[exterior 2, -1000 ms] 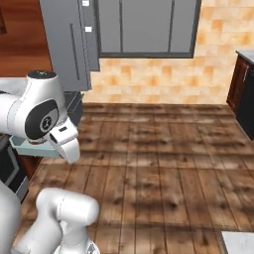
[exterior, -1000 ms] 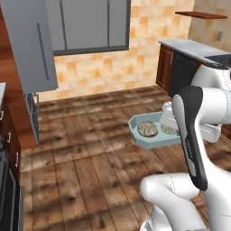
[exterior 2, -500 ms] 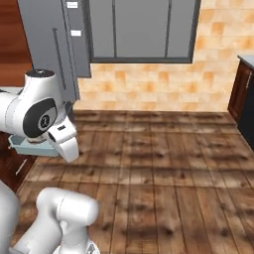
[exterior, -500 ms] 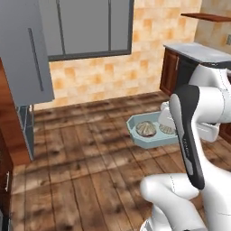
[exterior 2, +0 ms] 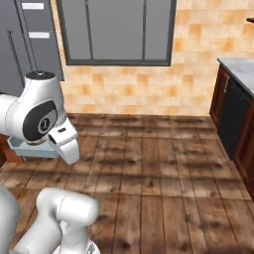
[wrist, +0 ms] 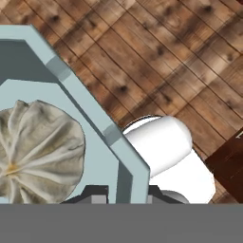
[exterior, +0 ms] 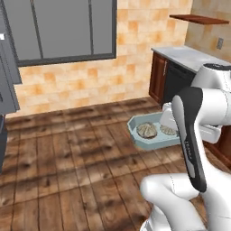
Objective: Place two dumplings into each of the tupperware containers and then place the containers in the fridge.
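Glossy white rounded arm (exterior: pixel 212 108) segments, dark grey joint panels, small dark-tipped gripper (wrist: pixel 124 192).

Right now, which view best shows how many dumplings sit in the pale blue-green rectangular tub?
Left base view: most of the pale blue-green rectangular tub with two dumplings. Hand view shows one dumpling beside the rim; right base view shows just a tub edge behind the arm.

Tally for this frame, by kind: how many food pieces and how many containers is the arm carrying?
Lumpy beige dumplings with folded tops: 2
Pale blue-green rectangular tupperware container: 1, its rim clamped in the end effector
Total: 3
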